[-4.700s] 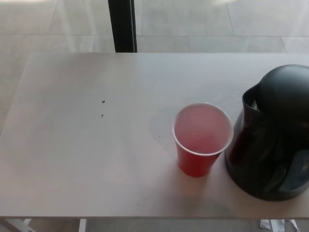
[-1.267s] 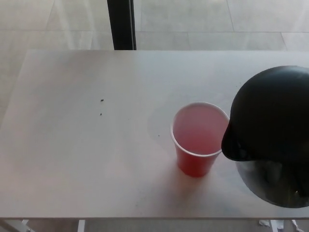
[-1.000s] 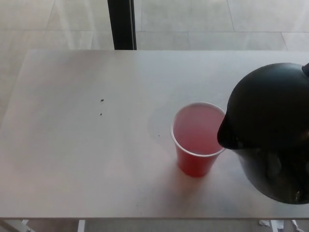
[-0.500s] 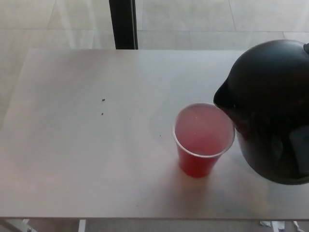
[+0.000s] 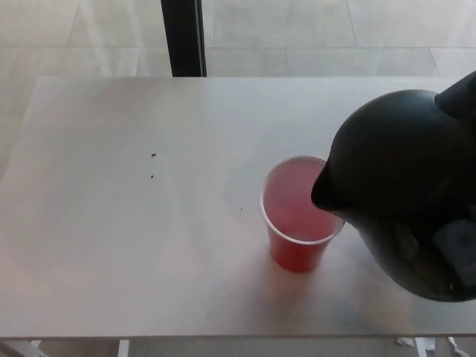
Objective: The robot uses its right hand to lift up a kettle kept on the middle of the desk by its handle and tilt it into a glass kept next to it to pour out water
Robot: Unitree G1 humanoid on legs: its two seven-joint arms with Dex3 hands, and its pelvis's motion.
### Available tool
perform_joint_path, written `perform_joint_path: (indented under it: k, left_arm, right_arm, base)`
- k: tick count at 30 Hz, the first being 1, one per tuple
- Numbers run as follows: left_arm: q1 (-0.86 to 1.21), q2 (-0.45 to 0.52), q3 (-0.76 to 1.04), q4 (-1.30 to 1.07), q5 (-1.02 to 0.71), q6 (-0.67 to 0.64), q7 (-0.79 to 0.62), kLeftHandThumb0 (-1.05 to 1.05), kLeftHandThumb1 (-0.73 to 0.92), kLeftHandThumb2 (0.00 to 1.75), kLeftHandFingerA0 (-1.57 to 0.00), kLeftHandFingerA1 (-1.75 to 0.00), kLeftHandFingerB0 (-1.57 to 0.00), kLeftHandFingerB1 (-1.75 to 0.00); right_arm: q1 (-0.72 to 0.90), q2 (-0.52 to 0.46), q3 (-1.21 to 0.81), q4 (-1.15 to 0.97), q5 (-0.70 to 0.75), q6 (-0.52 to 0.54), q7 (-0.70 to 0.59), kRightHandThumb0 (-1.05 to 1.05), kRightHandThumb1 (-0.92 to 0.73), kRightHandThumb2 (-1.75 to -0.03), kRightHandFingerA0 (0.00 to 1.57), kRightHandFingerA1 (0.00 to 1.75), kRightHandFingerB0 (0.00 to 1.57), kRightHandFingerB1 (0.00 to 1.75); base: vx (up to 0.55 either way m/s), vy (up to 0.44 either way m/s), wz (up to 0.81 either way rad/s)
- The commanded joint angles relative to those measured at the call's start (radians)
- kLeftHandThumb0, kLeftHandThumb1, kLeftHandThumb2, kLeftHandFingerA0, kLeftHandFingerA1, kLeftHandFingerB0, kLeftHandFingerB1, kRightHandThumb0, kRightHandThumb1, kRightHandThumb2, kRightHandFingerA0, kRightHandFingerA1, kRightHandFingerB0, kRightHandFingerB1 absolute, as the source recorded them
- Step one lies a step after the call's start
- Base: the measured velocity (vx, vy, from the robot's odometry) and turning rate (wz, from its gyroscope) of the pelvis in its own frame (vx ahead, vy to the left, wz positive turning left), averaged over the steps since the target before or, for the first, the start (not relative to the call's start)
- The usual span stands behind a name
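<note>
Right hand point(image 5: 462, 91): out of view; the small black wedge is the kettle's handle, cut off by the picture's right edge. Matte surface, blunt angled outline, slightly lighter sheen along its upper side. Same black as the kettle's lid under it, so the border between them blurs. Too dark and small to read seams, screws or markings.

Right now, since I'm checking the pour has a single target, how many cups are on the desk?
1. The red cup stands on the desk, right of centre, with the black kettle tilted so its spout overlaps the cup's rim. No others show.
</note>
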Motion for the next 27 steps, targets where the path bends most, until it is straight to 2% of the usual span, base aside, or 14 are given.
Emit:
perform_joint_path:
  k: [1, 2, 5, 6, 7, 9, 10, 12, 13, 15, 18, 20, 21, 27]
  left_arm:
    - [-0.003, 0.024, -0.014, 0.002, 0.011, -0.003, 0.017, -0.79, 0.61, 0.98, -0.47, -0.55, -0.33, -0.5]
    - [-0.006, 0.024, -0.01, 0.003, 0.004, 0.007, 0.019, -0.75, 0.74, 0.63, -0.54, -0.44, -0.39, -0.36]
    - [-0.006, 0.027, -0.013, 0.0, 0.005, 0.009, 0.017, -0.74, 0.74, 0.63, -0.55, -0.44, -0.4, -0.37]
    - [-0.006, 0.027, -0.014, 0.002, 0.005, 0.01, 0.02, -0.78, 0.62, 0.98, -0.49, -0.56, -0.34, -0.5]
    - [-0.007, 0.027, -0.012, 0.003, 0.003, 0.01, 0.02, -0.78, 0.62, 0.98, -0.49, -0.55, -0.35, -0.5]
    - [-0.011, 0.027, -0.003, 0.008, -0.008, 0.02, 0.013, -0.72, 0.74, 0.63, -0.55, -0.43, -0.4, -0.37]
    - [-0.009, 0.026, -0.005, 0.007, -0.005, 0.013, 0.013, -0.73, 0.74, 0.63, -0.55, -0.44, -0.39, -0.37]
    - [-0.011, 0.028, -0.004, 0.006, -0.006, 0.018, 0.016, -0.75, 0.59, 0.98, -0.51, -0.58, -0.34, -0.5]
    - [-0.012, 0.028, -0.006, 0.006, -0.005, 0.018, 0.017, -0.78, 0.61, 0.97, -0.5, -0.56, -0.37, -0.51]
    - [-0.014, 0.032, -0.017, 0.009, 0.008, 0.015, 0.02, -0.75, 0.74, 0.63, -0.56, -0.43, -0.4, -0.37]
    - [-0.018, 0.034, -0.015, 0.01, 0.002, 0.018, 0.013, -0.78, 0.62, 0.97, -0.49, -0.56, -0.34, -0.5]
    - [-0.022, 0.033, -0.004, 0.012, -0.01, 0.023, 0.011, -0.75, 0.59, 0.97, -0.5, -0.58, -0.34, -0.51]
    - [-0.019, 0.037, -0.016, 0.01, 0.005, 0.013, 0.016, -0.74, 0.74, 0.63, -0.56, -0.45, -0.41, -0.37]
    - [-0.018, 0.047, -0.016, 0.003, 0.001, 0.017, 0.002, -0.75, 0.74, 0.63, -0.55, -0.46, -0.4, -0.37]
  right_arm:
    - [-0.001, 0.003, 0.045, -0.051, -0.005, -0.139, 0.028, -0.12, -0.42, -1.34, 0.99, 1.72, 0.88, 1.51]
    - [-0.005, -0.001, 0.053, -0.038, -0.01, -0.172, 0.035, -0.11, -0.42, -1.32, 1.01, 1.75, 0.88, 1.51]
    - [-0.019, -0.015, 0.075, -0.063, -0.056, -0.112, 0.016, -0.14, -0.42, -1.29, 0.99, 1.75, 0.87, 1.5]
    - [-0.031, -0.014, 0.079, -0.065, -0.063, -0.095, 0.01, -0.18, -0.45, -1.18, 1.28, 1.41, 1.04, 1.23]
    - [-0.038, -0.014, 0.08, -0.068, -0.069, -0.082, 0.005, -0.14, -0.41, -1.28, 1.0, 1.7, 0.88, 1.45]
    - [-0.051, -0.016, 0.083, -0.066, -0.087, -0.072, -0.004, -0.16, -0.45, -1.18, 1.29, 1.41, 1.03, 1.21]
    - [-0.061, -0.017, 0.089, -0.069, -0.105, -0.06, -0.012, -0.15, -0.45, -1.19, 0.98, 1.75, 0.85, 1.46]
    - [-0.099, -0.015, 0.099, -0.094, -0.144, 0.067, -0.031, -0.2, -0.54, -0.89, 0.98, 1.75, 0.86, 1.41]
    - [-0.102, -0.019, 0.101, -0.098, -0.152, 0.079, -0.03, -0.26, -0.46, -1.02, 1.22, 1.36, 1.01, 1.19]
    - [-0.121, -0.036, 0.112, -0.093, -0.182, 0.079, -0.025, -0.15, -0.45, -1.14, 0.94, 1.75, 0.8, 1.48]
    - [-0.131, -0.037, 0.116, -0.104, -0.205, 0.105, -0.029, -0.2, -0.41, -1.21, 0.93, 1.75, 0.83, 1.41]
    - [-0.144, -0.048, 0.124, -0.124, -0.233, 0.158, -0.026, -0.21, -0.42, -1.18, 0.91, 1.75, 0.83, 1.34]
    - [-0.164, -0.082, 0.133, -0.126, -0.274, 0.188, -0.022, -0.27, -0.42, -1.13, 1.19, 1.32, 0.97, 1.12]
    - [-0.209, -0.112, 0.118, -0.132, -0.262, 0.24, 0.01, -0.21, -0.42, -1.23, 0.98, 1.51, 0.9, 1.19]
  base:
    - [0.0, 0.0, 0.0]
    - [0.0, 0.0, 0.0]
    - [0.0, 0.0, 0.0]
    - [0.0, 0.0, 0.0]
    - [0.0, 0.0, 0.0]
    - [0.0, 0.0, 0.0]
    - [0.0, 0.0, 0.0]
    - [0.0, 0.0, 0.0]
    - [0.0, 0.0, 0.0]
    - [0.0, 0.0, 0.0]
    - [0.0, 0.0, 0.0]
    - [0.0, 0.0, 0.0]
    - [0.0, 0.0, 0.0]
    - [0.0, 0.0, 0.0]
